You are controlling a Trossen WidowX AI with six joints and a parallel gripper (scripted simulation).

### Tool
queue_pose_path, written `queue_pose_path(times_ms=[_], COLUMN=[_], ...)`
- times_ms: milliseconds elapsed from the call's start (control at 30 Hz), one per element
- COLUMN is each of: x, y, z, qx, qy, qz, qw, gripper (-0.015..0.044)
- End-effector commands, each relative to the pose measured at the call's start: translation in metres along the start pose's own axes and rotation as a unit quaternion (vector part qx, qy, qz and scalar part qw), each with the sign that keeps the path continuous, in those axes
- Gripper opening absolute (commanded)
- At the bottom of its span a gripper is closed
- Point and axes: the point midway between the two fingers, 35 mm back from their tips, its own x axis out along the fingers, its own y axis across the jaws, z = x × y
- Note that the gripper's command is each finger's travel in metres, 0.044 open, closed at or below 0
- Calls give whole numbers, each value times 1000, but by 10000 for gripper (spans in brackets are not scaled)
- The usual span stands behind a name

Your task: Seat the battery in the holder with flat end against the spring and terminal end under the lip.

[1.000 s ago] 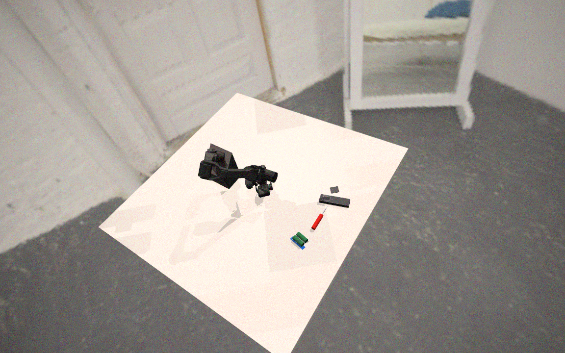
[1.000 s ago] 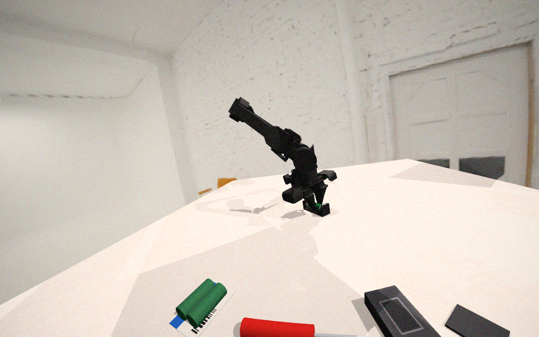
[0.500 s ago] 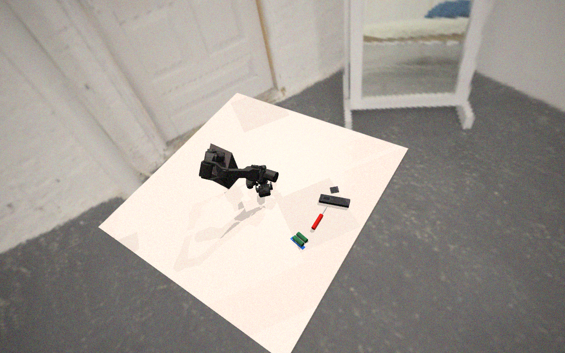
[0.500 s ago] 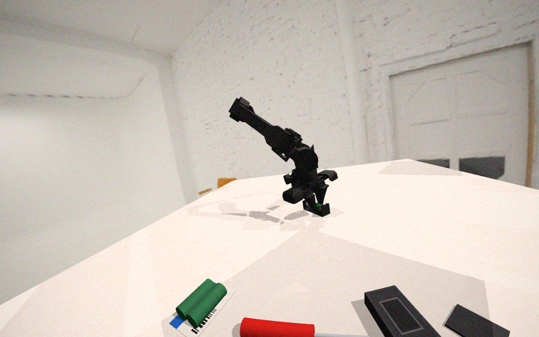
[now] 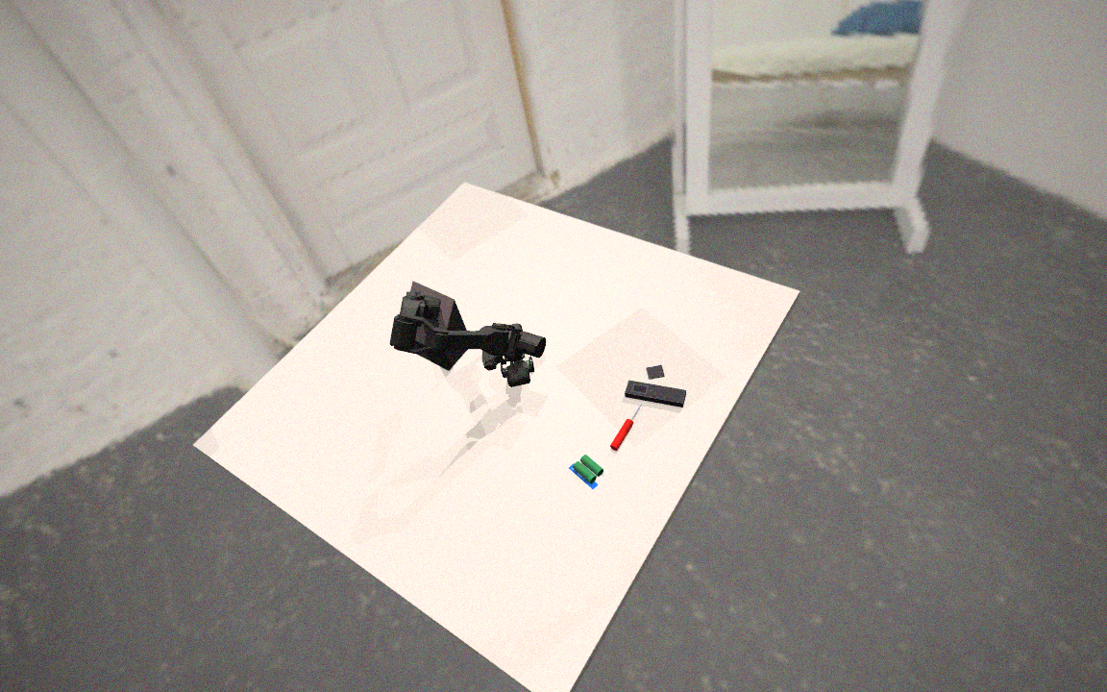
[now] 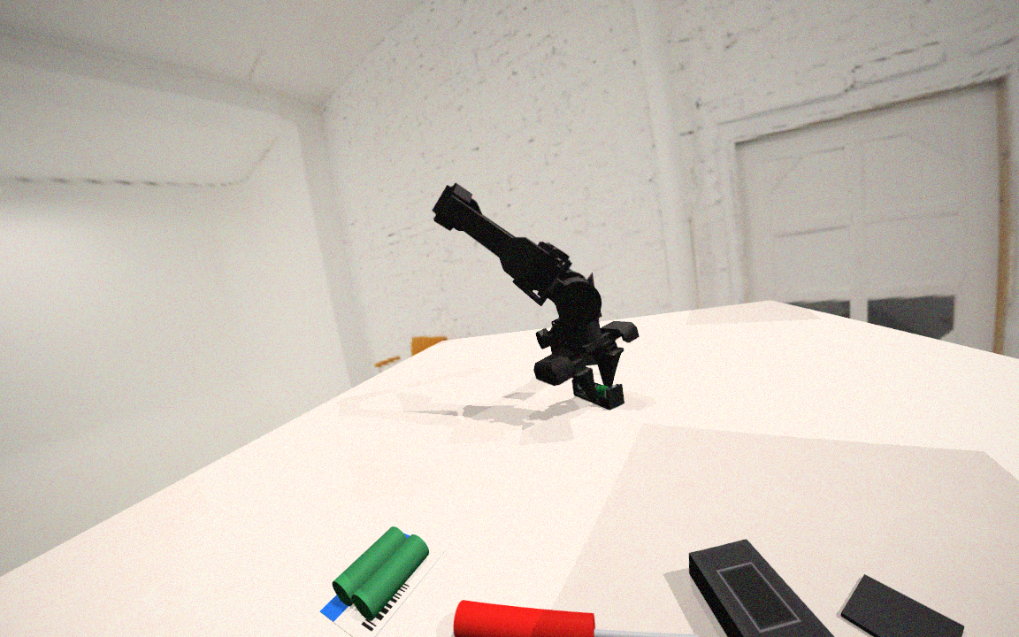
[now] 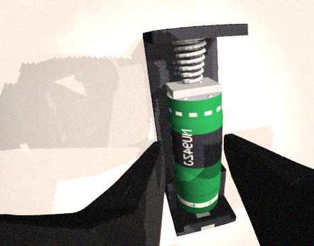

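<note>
The green battery (image 7: 195, 116) (image 6: 601, 389) lies lengthwise in the black holder (image 7: 228, 30) (image 6: 615, 396). In the wrist view its flat end faces the coil spring (image 7: 191, 59), with a pale plate (image 7: 194, 87) between them. Its plus end is at the lower end of the holder, above a grey contact strip (image 7: 202, 214). I cannot tell whether that end is under the lip or fully down. My gripper (image 7: 193, 145) (image 6: 597, 380) is open, with one finger on each side of the battery and narrow gaps beside it. The holder is mostly hidden by the arm in the top view.
Two green cells (image 5: 588, 468) (image 6: 380, 571) rest on a blue and white card. A red-handled screwdriver (image 5: 621, 434) (image 6: 524, 620), a dark box-like device (image 5: 665, 395) (image 6: 758, 594) and a small dark plate (image 5: 654, 371) (image 6: 901, 608) lie farther along the table (image 5: 471, 551).
</note>
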Motion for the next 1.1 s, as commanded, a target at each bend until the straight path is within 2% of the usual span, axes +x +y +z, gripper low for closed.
queue_pose_path(times_ms=[0,333,400,667,1067], x=[-4,-15,-18,-85,-87], y=[-1,-3,-2,-14,-15], z=[0,0,-1,-2,-1], qx=[1,0,-1,0,0], qy=[0,0,-1,1,1], qz=[0,0,1,-1,-1], qw=[1000,1000,1000,1000,1000], gripper=[178,178,231,440,440])
